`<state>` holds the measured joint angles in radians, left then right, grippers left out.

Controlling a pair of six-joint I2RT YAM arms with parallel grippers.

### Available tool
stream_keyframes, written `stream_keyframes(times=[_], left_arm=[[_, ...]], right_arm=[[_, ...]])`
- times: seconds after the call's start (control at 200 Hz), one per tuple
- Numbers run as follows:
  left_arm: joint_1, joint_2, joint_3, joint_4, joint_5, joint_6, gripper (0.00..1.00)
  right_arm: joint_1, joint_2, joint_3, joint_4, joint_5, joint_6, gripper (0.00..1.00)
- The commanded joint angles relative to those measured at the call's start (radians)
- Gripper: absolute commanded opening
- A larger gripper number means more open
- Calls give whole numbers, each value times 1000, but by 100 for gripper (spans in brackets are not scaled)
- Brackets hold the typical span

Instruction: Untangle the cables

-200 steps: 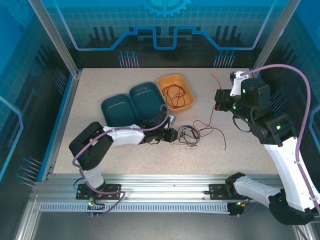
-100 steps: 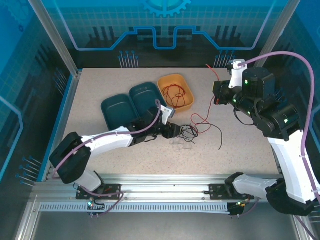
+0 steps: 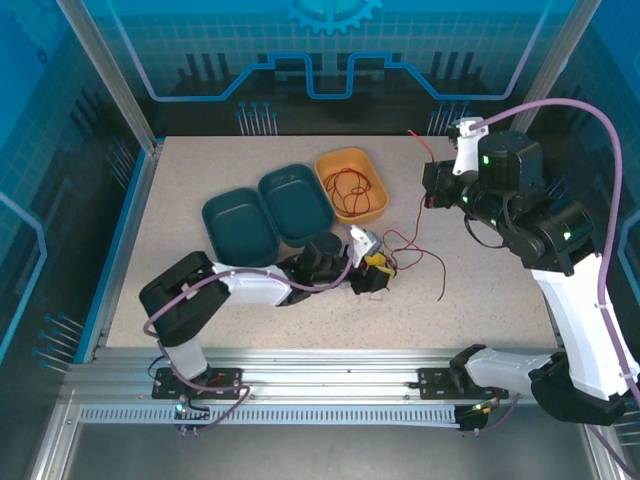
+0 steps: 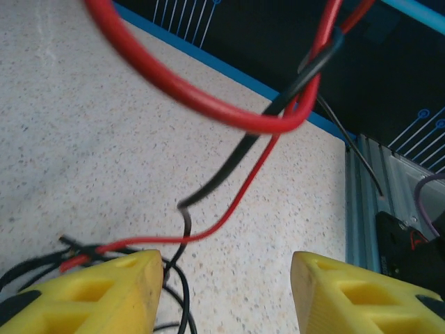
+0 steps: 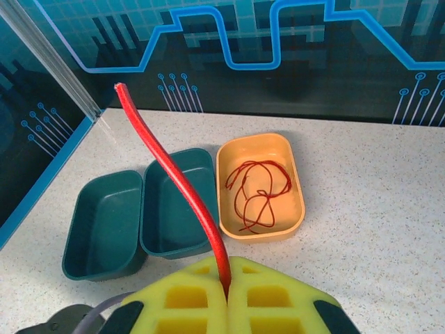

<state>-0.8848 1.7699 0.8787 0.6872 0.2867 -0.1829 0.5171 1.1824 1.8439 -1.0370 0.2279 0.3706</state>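
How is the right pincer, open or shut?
Shut: the right pincer has its yellow fingers together, pinching a red cable.

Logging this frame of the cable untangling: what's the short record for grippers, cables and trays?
left gripper: open, cable strands just ahead of it
right gripper: shut on red cable, raised
black cable: crossing red strands ahead of the left gripper
orange tray: holds a coiled red cable
left teal tray: empty
right teal tray: empty
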Motion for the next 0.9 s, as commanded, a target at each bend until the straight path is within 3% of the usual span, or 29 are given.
stream_keyframes(times=[0.0, 0.16, 0.48, 0.896], left_arm=[[-17, 41, 91, 83, 18, 18, 51], [-18, 91, 142, 79, -12, -20, 41], [-11, 82, 114, -51, -140, -53, 0], [8, 128, 97, -209, -213, -106, 0]], right_arm=[[14, 0, 38, -18, -4, 17, 0], [18, -4, 34, -27, 1, 23, 0], [20, -7, 162, -117, 123, -19, 0], [20, 100, 553, -230, 272, -128, 0]])
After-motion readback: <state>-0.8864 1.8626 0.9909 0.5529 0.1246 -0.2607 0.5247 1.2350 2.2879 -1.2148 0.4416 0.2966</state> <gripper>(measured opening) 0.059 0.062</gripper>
